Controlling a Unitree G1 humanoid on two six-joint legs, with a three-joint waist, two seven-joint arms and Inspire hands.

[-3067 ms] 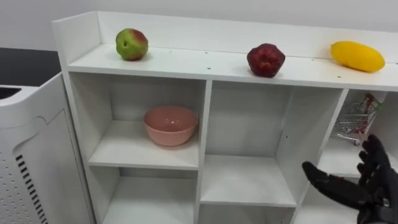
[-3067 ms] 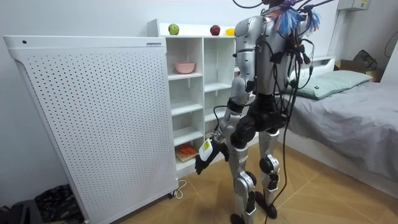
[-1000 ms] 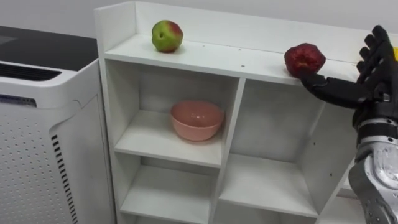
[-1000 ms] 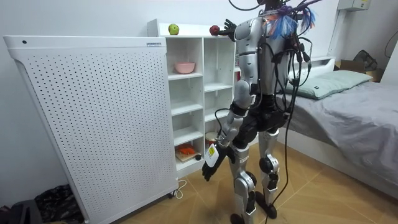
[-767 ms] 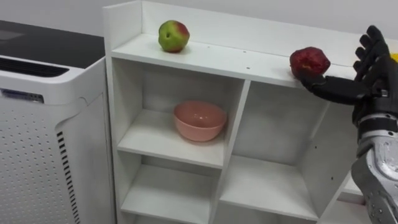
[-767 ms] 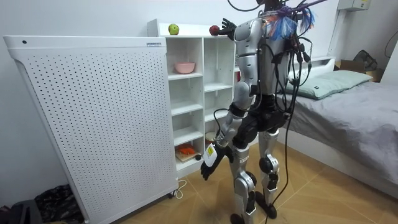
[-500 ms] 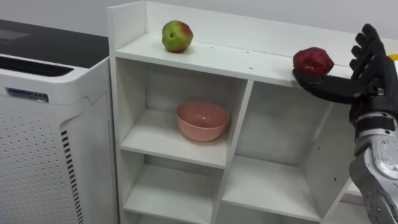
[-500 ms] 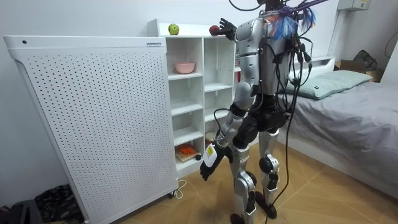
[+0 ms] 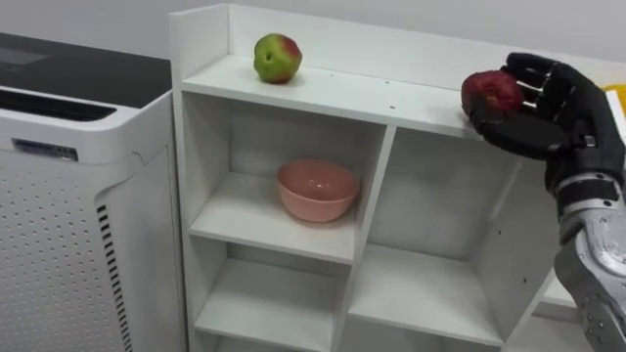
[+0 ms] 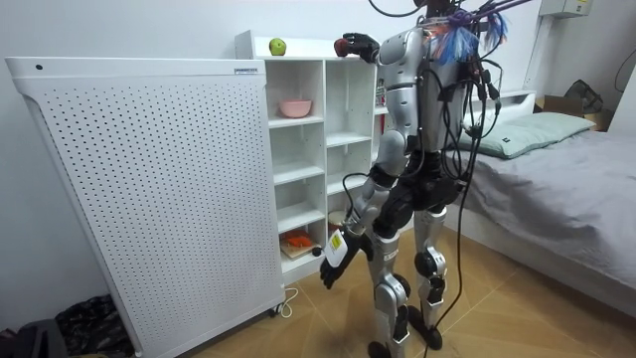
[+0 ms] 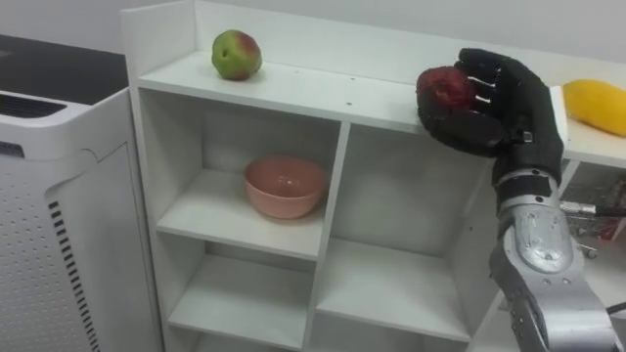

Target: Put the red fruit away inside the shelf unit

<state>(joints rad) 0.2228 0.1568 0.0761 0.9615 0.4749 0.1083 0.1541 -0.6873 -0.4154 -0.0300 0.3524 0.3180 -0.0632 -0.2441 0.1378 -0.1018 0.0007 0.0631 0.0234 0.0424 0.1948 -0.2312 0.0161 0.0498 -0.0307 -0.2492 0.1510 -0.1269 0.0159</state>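
— Where the right hand [image 9: 553, 112] shows at the upper right of the frame, what are its fingers doing?

— They are curled over a dark red fruit [image 9: 489, 91], with the thumb under it at the front edge. The fruit is at the top board of the white closet [image 9: 352, 93], above the middle column of compartments. Whether it rests on the board or is just off it cannot be told.

— What lies close around it?

— Behind it is the closet's low back wall. To the right on the same board, just past the hand, lies a yellow fruit [image 11: 597, 106]. Well apart to the left sits a green-and-red apple [image 9: 277, 57].

— And below?

— One shelf down in the left column a pink bowl [image 9: 317, 189] stands upright. A white perforated unit [image 9: 59, 215] stands against the closet's left side.

— Where is the other hand?

— In the room view the left hand [image 10: 324, 272] hangs low by the robot's thigh, before the lower shelves. Its fingers cannot be read. The robot stands upright facing the closet, with a grey bed [image 10: 556, 189] behind it at the room view's right.
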